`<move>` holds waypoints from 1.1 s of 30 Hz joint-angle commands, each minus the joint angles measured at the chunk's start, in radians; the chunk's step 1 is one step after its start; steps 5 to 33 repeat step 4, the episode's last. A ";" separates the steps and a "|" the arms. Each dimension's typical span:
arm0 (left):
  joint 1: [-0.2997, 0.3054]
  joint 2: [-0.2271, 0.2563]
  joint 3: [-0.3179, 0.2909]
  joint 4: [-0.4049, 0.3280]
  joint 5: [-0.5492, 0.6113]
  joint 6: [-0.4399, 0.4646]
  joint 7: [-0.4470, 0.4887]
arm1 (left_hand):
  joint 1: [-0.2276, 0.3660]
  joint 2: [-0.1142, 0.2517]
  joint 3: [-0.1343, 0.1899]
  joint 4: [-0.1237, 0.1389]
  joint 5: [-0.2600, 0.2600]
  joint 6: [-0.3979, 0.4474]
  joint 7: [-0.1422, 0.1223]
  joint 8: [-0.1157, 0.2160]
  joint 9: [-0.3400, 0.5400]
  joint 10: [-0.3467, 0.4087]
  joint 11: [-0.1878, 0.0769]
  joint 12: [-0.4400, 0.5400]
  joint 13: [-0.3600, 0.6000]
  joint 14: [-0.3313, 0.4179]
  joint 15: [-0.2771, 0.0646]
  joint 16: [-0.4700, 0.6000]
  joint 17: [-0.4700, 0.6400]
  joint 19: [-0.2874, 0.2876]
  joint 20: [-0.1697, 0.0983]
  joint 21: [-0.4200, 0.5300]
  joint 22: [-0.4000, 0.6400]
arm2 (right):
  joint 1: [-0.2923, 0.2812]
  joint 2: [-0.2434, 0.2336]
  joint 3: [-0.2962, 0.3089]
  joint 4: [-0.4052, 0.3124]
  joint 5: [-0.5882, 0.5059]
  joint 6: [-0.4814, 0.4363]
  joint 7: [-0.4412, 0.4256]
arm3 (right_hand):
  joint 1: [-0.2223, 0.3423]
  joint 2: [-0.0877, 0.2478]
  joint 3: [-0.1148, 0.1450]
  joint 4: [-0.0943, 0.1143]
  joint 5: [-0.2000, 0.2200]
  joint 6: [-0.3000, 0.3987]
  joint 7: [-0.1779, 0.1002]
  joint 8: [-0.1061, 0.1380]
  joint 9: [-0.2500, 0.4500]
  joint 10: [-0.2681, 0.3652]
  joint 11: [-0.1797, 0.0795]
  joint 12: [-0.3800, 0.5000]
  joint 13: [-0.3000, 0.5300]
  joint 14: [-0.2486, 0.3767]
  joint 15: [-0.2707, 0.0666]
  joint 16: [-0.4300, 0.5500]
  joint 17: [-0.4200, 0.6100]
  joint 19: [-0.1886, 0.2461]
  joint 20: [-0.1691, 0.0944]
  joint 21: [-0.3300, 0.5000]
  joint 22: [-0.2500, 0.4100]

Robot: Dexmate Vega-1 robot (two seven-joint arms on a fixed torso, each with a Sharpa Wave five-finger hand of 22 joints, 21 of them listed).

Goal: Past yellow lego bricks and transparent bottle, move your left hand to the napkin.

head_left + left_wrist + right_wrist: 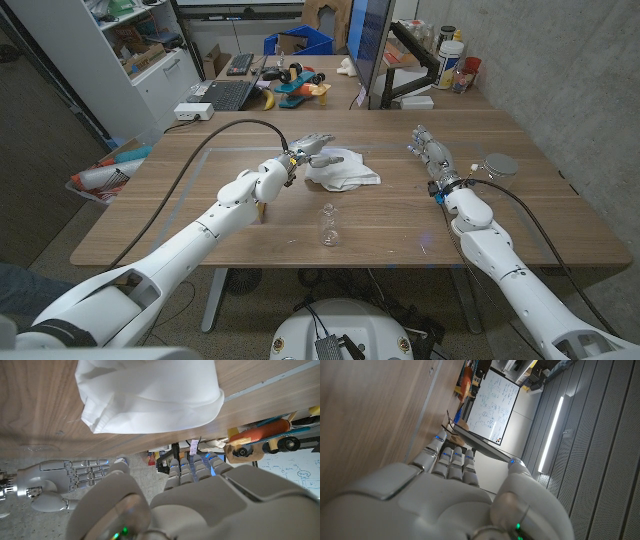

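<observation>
A crumpled white napkin (343, 170) (150, 395) lies on the wooden table (200, 215) just beyond the middle. My left hand (310, 148) (200, 500) hovers at the napkin's left edge with its fingers stretched out and nothing in them; whether they touch the cloth I cannot tell. A small transparent bottle (328, 225) stands upright nearer to me, apart from the arm. Yellow lego bricks (262, 211) peek out from under my left forearm. My right hand (430, 150) (455, 505) (65, 477) is held up on the right with its fingers apart, empty.
A round grey disc (500, 165) lies right of my right hand. At the back stand a laptop (225, 95), a monitor (375, 45), a toy skateboard (300, 85) and several bottles (452, 60). A black cable (190, 165) runs along my left arm.
</observation>
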 commanded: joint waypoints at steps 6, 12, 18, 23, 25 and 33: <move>-0.026 -0.016 0.012 0.032 0.003 -0.023 0.008 | 0.005 0.005 0.002 -0.004 0.002 0.007 -0.003 0.002 0.003 0.007 -0.003 0.003 0.002 0.002 0.000 -0.002 0.003 -0.006 -0.003 -0.003 0.001 | -0.009 -0.003 0.008 -0.008 0.001 0.005 -0.014 | -0.010 -0.001 0.002 -0.002 -0.002 0.004 0.000 -0.002 0.003 0.008 -0.001 -0.005 0.001 0.007 -0.003 0.001 0.000 0.003 0.005 -0.001 0.003; -0.026 -0.016 0.012 0.032 0.003 -0.023 0.008 | 0.005 0.005 0.002 -0.004 0.002 0.007 -0.003 0.002 0.003 0.007 -0.003 0.003 0.002 0.002 0.000 -0.002 0.003 -0.006 -0.003 -0.003 0.001 | -0.009 -0.003 0.008 -0.008 0.001 0.005 -0.014 | -0.010 -0.001 0.002 -0.002 -0.002 0.004 0.000 -0.002 0.003 0.008 -0.001 -0.005 0.001 0.007 -0.003 0.001 0.000 0.003 0.005 -0.001 0.003; -0.026 -0.016 0.012 0.032 0.003 -0.023 0.008 | 0.005 0.005 0.002 -0.004 0.002 0.007 -0.003 0.002 0.003 0.007 -0.003 0.003 0.002 0.002 0.000 -0.002 0.003 -0.006 -0.003 -0.003 0.001 | -0.009 -0.003 0.008 -0.008 0.001 0.005 -0.014 | -0.010 -0.001 0.002 -0.002 -0.002 0.004 0.000 -0.002 0.003 0.008 -0.001 -0.005 0.001 0.007 -0.003 0.001 0.000 0.003 0.005 -0.001 0.003; -0.026 -0.016 0.012 0.032 0.003 -0.023 0.008 | 0.005 0.005 0.002 -0.004 0.002 0.007 -0.003 0.002 0.003 0.007 -0.003 0.003 0.002 0.002 0.000 -0.002 0.003 -0.006 -0.003 -0.003 0.001 | -0.009 -0.003 0.008 -0.008 0.001 0.005 -0.014 | -0.010 -0.001 0.002 -0.002 -0.002 0.004 0.000 -0.002 0.003 0.008 -0.001 -0.005 0.001 0.007 -0.003 0.001 0.000 0.003 0.005 -0.001 0.003; -0.026 -0.016 0.012 0.032 0.003 -0.023 0.008 | 0.005 0.005 0.002 -0.004 0.002 0.007 -0.003 0.002 0.003 0.007 -0.003 0.003 0.002 0.002 0.000 -0.002 0.003 -0.006 -0.003 -0.003 0.001 | -0.009 -0.003 0.008 -0.008 0.001 0.005 -0.014 | -0.010 -0.001 0.002 -0.002 -0.002 0.004 0.000 -0.002 0.003 0.008 -0.001 -0.005 0.001 0.007 -0.003 0.001 0.000 0.003 0.005 -0.001 0.003; -0.026 -0.016 0.012 0.032 0.003 -0.023 0.008 | 0.005 0.005 0.002 -0.004 0.002 0.007 -0.003 0.002 0.003 0.007 -0.003 0.003 0.002 0.002 0.000 -0.002 0.003 -0.006 -0.003 -0.003 0.001 | -0.009 -0.003 0.008 -0.008 0.001 0.005 -0.014 | -0.010 -0.001 0.002 -0.002 -0.002 0.004 0.000 -0.002 0.003 0.008 -0.001 -0.005 0.001 0.007 -0.003 0.001 0.000 0.003 0.005 -0.001 0.003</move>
